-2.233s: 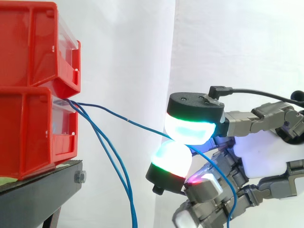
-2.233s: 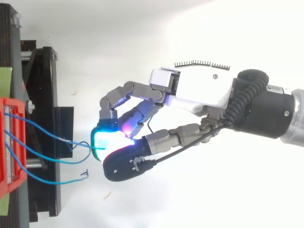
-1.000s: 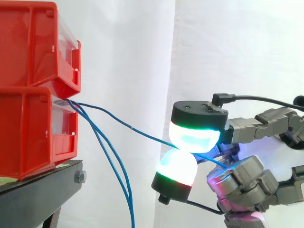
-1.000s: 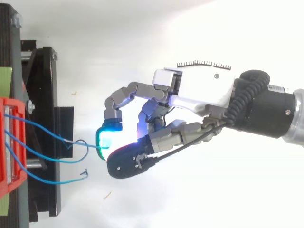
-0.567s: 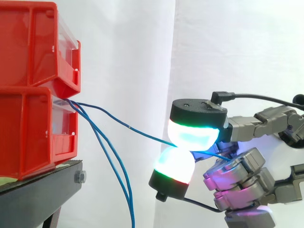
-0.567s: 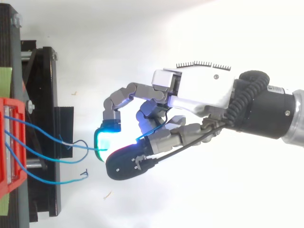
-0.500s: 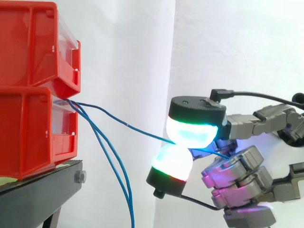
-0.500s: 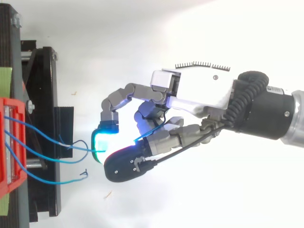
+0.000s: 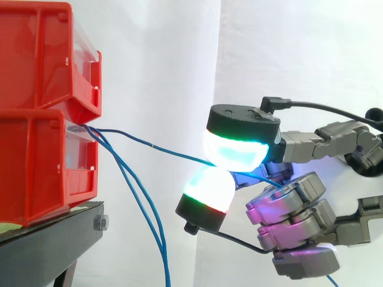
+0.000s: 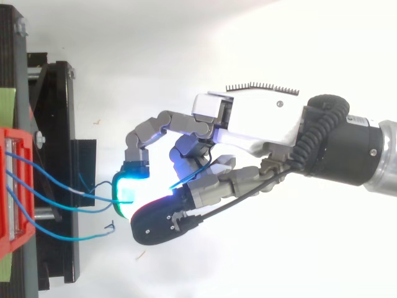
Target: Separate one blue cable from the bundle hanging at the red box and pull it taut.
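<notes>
Several thin blue cables leave the lower red bin (image 9: 42, 170) at its front. One blue cable (image 9: 152, 147) runs from the bin rightward in a slack line to my hand (image 9: 287, 206). Two glowing fingertips (image 9: 233, 152) pinch that cable between them, one above and one below. The other fingers are curled under the palm. Past the pinch the cable continues across the curled fingers. The other blue cables (image 9: 146, 218) hang down from the bin. In the top view my hand (image 10: 248, 133) reaches leftward from the arm, its glowing tips beside the cable loops (image 10: 59, 186).
Two red bins (image 9: 42, 57) are stacked on a black stand (image 9: 48, 239) at the left, before a white curtain. From above, the stand (image 10: 53, 143) runs along the left edge. The arm (image 10: 347, 146) comes in from the right.
My hand has shifted left toward the bin with the cable still pinched, and the remaining fingers have curled in. The pinched cable's run to the bin is shorter.
</notes>
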You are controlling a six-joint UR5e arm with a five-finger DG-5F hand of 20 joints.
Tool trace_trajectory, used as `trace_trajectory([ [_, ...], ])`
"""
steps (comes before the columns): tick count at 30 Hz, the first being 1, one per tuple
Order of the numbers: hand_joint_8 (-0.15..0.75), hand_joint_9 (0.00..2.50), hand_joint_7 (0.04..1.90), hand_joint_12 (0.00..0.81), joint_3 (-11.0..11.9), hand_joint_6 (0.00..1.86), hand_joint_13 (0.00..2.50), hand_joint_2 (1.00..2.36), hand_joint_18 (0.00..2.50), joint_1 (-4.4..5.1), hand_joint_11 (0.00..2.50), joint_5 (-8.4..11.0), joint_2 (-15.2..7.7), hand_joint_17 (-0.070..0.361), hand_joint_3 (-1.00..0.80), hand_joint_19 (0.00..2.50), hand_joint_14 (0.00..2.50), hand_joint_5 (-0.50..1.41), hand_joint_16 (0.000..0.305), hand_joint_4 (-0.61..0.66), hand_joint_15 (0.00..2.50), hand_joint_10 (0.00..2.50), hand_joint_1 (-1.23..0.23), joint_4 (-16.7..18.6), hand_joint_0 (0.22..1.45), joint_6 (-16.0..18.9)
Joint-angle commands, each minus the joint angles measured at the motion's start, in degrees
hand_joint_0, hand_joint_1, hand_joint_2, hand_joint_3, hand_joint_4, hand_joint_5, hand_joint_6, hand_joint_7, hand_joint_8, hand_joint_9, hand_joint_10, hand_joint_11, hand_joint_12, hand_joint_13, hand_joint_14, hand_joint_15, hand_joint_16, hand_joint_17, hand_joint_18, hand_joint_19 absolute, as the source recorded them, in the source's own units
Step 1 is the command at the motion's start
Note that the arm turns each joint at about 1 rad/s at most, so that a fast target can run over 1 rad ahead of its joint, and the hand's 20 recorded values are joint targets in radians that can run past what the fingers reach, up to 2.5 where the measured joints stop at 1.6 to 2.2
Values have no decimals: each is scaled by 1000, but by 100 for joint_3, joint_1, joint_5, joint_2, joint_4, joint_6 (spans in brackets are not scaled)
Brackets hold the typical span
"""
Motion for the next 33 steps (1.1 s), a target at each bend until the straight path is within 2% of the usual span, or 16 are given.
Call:
trace_trajectory([
  [1, 332, 914, 1048, 385, 1, 859, 852, 1016, 1234, -7, 1509, 8, 0, 90, -295, 1378, 2062, -213, 40, 76, 1526, 1457, -755, 1, 745, -1],
  [11, 321, 916, 1077, 385, 1, 858, 853, 1018, 1226, 2, 1526, -1, 0, 90, -260, 1394, 2040, -213, 40, 68, 1554, 1459, -760, 1, 736, -1],
  [21, 314, 898, 1029, 389, 1, 870, 834, 1018, 1193, 2, 1571, -1, 0, 94, -265, 1424, 2020, -214, 42, 82, 1583, 1505, -768, 1, 730, -1],
  [33, 330, 897, 1049, 392, 1, 871, 831, 1021, 1198, 11, 1521, -1, 0, 94, -231, 1397, 2065, -212, 42, 62, 1515, 1570, -767, 1, 725, -1],
])
